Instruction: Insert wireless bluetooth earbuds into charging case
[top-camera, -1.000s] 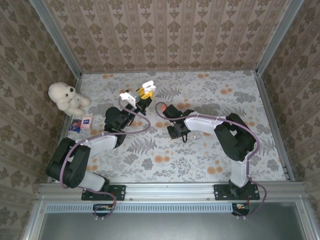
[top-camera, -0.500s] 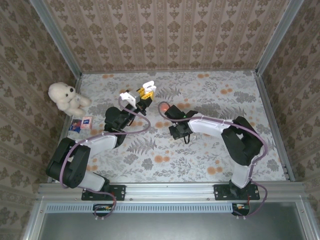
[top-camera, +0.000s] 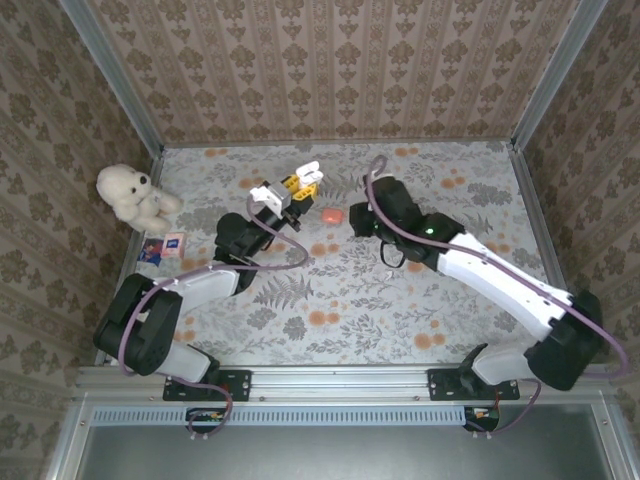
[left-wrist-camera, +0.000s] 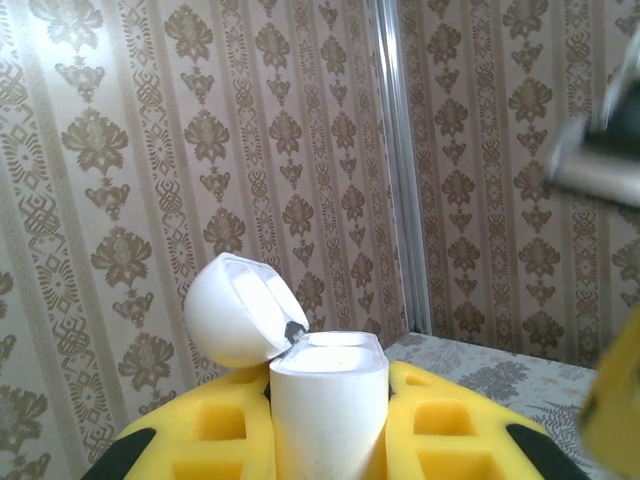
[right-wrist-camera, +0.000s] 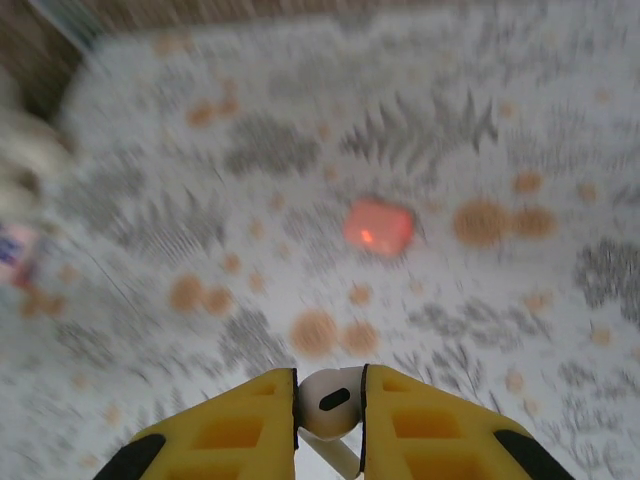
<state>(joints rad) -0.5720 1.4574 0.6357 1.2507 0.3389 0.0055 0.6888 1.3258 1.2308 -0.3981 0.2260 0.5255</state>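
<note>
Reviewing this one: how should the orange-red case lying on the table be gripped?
Probably grip the orange-red case across its two longer sides, coming straight down from above: it lies flat on the table, low and rounded, with its sides unobstructed.

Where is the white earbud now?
In the right wrist view, the white earbud sits pinched in the right tool at bottom centre, with the orange-red case lying beyond it.

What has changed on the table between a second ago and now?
The right gripper lifted well up from the table as its arm swung out and straightened. It now pinches a white earbud. The left gripper, shut on the open white case, shifted slightly right. The orange-red case, the teddy bear and the cards stayed put.
</note>
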